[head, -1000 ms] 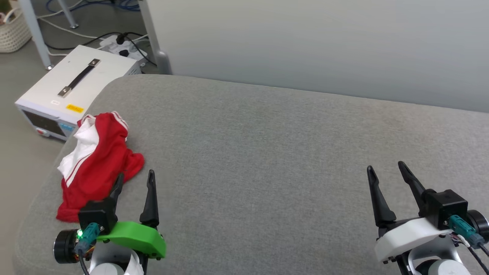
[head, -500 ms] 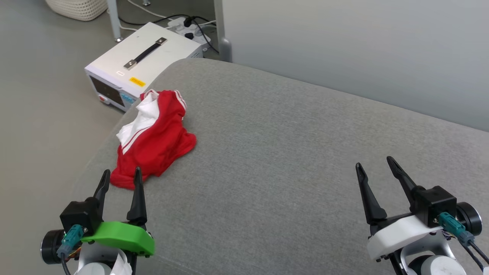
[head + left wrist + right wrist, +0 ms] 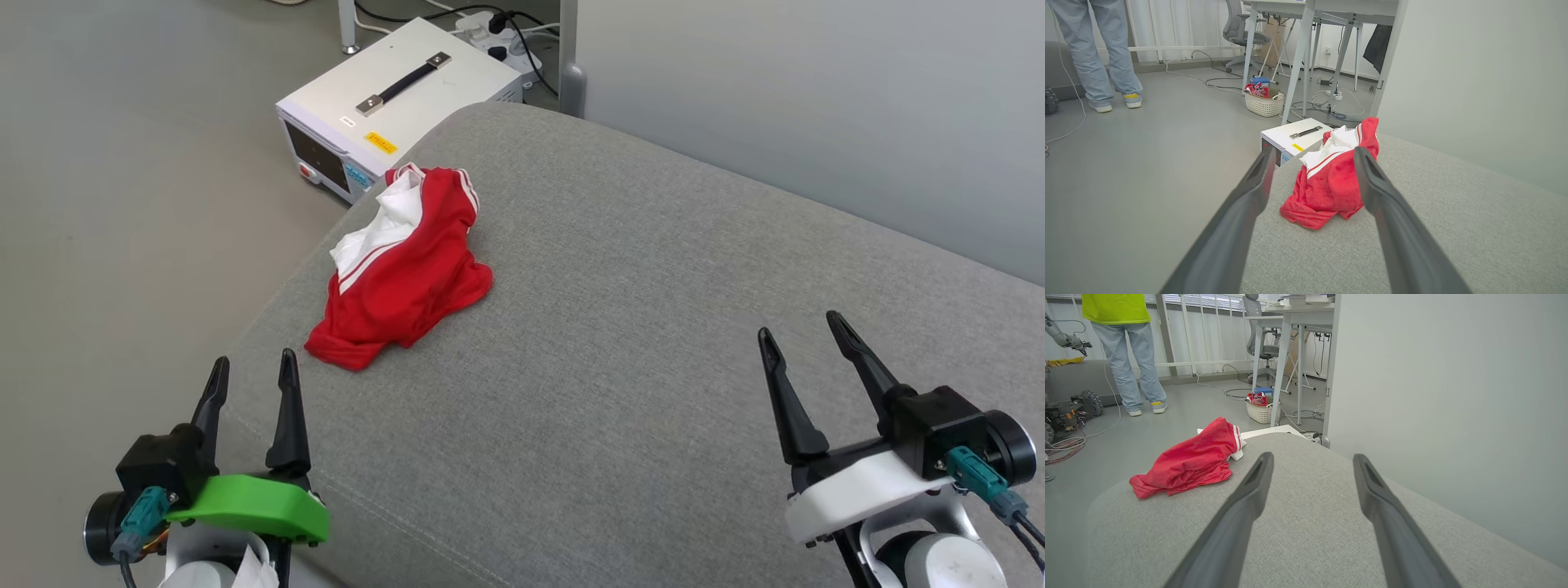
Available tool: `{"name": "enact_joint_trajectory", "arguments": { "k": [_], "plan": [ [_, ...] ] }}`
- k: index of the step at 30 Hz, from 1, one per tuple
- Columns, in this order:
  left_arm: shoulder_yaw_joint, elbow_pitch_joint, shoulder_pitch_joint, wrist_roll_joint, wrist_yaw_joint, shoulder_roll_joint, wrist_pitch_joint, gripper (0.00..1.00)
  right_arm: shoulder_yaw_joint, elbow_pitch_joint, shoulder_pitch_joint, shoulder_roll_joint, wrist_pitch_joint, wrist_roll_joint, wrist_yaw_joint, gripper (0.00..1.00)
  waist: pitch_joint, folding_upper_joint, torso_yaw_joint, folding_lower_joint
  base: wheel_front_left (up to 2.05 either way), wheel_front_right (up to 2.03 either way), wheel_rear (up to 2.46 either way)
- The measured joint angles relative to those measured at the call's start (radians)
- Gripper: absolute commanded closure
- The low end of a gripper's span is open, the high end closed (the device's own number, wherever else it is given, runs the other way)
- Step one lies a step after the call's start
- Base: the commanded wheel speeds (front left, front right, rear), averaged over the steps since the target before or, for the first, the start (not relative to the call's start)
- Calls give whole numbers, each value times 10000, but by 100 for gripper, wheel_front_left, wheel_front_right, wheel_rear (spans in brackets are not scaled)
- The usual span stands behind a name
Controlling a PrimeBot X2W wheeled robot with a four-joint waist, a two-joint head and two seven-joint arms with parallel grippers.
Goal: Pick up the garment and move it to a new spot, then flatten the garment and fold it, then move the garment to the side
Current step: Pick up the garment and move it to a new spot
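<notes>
1. Fingers (image 3: 287, 408) of our left gripper (image 3: 253, 358) stand spread with nothing between them. Our right gripper (image 3: 798, 323) is likewise released and empty.
2. The garment (image 3: 404, 273) lies bunched in a heap near the left end of the grey cushion (image 3: 653, 327), close to its rounded edge. It sits ahead of our left gripper and well apart from the right.
3. We judge that both grippers hang back and wide because the pick-up has not yet begun. Our left wrist view frames the heap between its own fingers, so that arm looks lined up for the first grasp.
4. The crumpling hides a good deal. We see white sleeve fabric and striped trim, but no lettering, and we cannot tell front from back or where the hem runs.
5. A white box (image 3: 392, 106) on the floor beyond the cushion's end is partly covered by the heap in our left wrist view, where a person (image 3: 1106, 53) is cut off above the legs.
</notes>
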Motion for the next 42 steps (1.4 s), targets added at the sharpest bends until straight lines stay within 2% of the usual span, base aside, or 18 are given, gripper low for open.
{"name": "enact_joint_trajectory", "arguments": {
  "k": [10,14,21,26,29,35,42],
  "plan": [
    [44,196,-108,-314,-88,-59,-196,0,194,-366,-141,-117,138,163,0,0,409,0,214,0,0,0,0],
    [-194,660,-894,-748,-134,17,-203,0,263,-673,-450,-353,389,163,0,0,841,0,172,0,0,0,0],
    [-780,1601,-2985,-1735,-222,915,391,0,301,-1200,-911,-767,857,213,0,0,1868,0,-52,1,0,0,0],
    [-1406,2336,-4977,-2612,-265,1651,1331,0,314,-1613,-1380,-1049,1083,255,0,0,2756,0,-292,1,0,0,0],
    [-1737,3076,-6045,-3363,-311,2301,2127,0,395,-1778,-1780,-1181,1158,330,0,0,3295,0,-481,1,0,0,0],
    [-2449,4863,-7332,-4704,-334,3407,3837,0,399,-1873,-2298,-1179,1158,410,0,0,4218,0,-1058,2,0,0,0],
    [-3014,6984,-7882,-5937,-337,3919,5597,0,316,-1866,-2493,-1129,1127,428,0,0,5039,0,-1896,2,0,0,0]
  ]
}}
